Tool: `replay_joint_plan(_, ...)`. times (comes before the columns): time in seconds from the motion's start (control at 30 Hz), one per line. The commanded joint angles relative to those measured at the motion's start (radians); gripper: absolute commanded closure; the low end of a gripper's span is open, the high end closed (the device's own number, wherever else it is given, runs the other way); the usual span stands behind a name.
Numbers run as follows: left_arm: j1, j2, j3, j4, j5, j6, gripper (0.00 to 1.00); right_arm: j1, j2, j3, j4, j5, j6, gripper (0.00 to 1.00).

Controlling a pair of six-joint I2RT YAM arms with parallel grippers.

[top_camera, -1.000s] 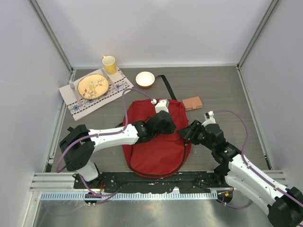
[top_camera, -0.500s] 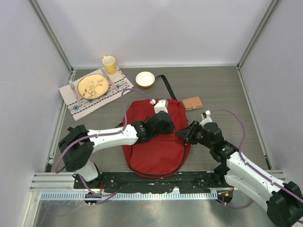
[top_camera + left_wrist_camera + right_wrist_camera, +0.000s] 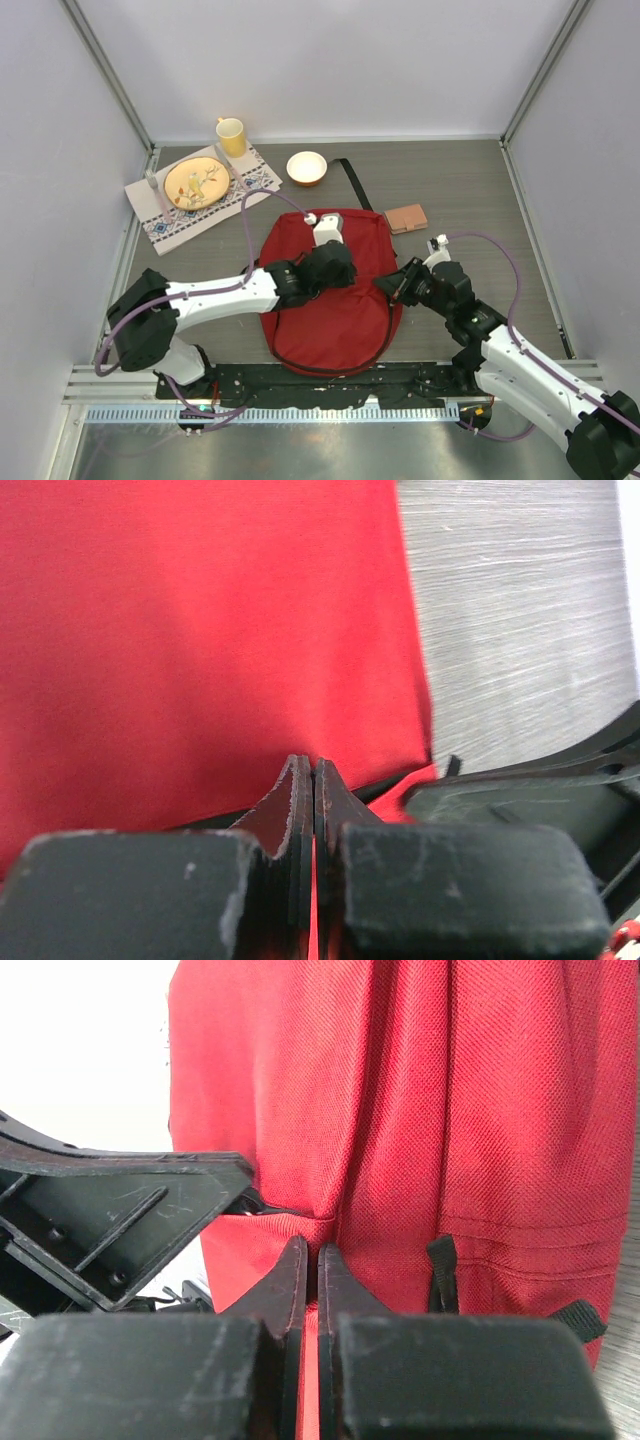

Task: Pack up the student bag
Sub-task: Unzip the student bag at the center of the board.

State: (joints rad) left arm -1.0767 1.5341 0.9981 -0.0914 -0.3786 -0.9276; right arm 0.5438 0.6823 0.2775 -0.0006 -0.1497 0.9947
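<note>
The student bag lies flat in the middle of the table, dark red with a black zipper line along its right edge. My left gripper rests on the bag's upper half. In the left wrist view its jaws are pressed together at a black seam of the bag, red cloth showing in the slit. My right gripper is at the bag's right edge. In the right wrist view it is shut, pinching a fold of the red fabric.
A yellow mug, a patterned plate on a placemat and a small bowl stand at the back left. A brown flat case lies right of the bag. A black strap trails behind it.
My right gripper has closed on the bag's right edge. The left arm has shifted left and toward the near edge, and the bag's top has deformed slightly with it.
</note>
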Motion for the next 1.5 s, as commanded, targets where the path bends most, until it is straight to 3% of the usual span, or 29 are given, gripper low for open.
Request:
replay_joint_plan(0.0, 0.004, -0.101, -0.061, -0.152, -0.172, 0.024, 1.0, -0.001, -0.009, -0.001, -0.024, 0.067, -0.001, 0.99)
replay_joint_plan(0.33, 0.075, -0.261, -0.171, -0.43, -0.35, 0.022, 1.0, -0.002, -0.001, 0.0, -0.022, 0.067, -0.001, 0.99)
replay_joint_plan(0.53, 0.197, -0.371, -0.233, -0.508, -0.353, 0.021, 1.0, -0.002, -0.024, -0.011, -0.029, 0.073, 0.009, 0.99)
replay_joint_plan(0.77, 0.231, -0.436, -0.26, -0.547, -0.32, 0.003, 1.0, -0.002, -0.026, -0.005, -0.032, 0.065, -0.002, 0.99)
replay_joint_plan(0.83, 0.231, -0.456, -0.274, -0.518, -0.278, 0.018, 0.79, -0.002, -0.029, 0.0, -0.032, 0.064, -0.014, 0.98)
replay_joint_plan(0.87, 0.231, -0.463, -0.28, -0.498, -0.266, 0.012, 0.5, -0.002, -0.03, 0.005, -0.041, 0.068, -0.022, 0.9)
replay_joint_plan(0.9, 0.231, -0.471, -0.289, -0.498, -0.257, 0.006, 0.38, -0.002, -0.032, 0.015, -0.045, 0.073, -0.027, 0.84)
replay_joint_plan(0.97, 0.23, -0.499, -0.292, -0.519, -0.264, -0.026, 0.18, -0.002, -0.038, 0.031, -0.084, 0.1, -0.045, 0.67)
replay_joint_plan(1.03, 0.23, -0.532, -0.293, -0.547, -0.286, -0.045, 0.07, -0.002, -0.043, 0.061, -0.119, 0.128, -0.06, 0.57)
replay_joint_plan(1.07, 0.23, -0.546, -0.291, -0.574, -0.293, -0.05, 0.05, -0.002, -0.052, 0.072, -0.157, 0.143, -0.079, 0.5)
replay_joint_plan(1.2, 0.23, -0.615, -0.285, -0.623, -0.312, -0.063, 0.01, -0.004, -0.076, 0.144, -0.249, 0.289, -0.126, 0.39)
replay_joint_plan(1.47, 0.231, -0.758, -0.3, -0.668, -0.318, -0.088, 0.0, -0.007, 0.005, 0.294, -0.404, 0.545, -0.232, 0.31)
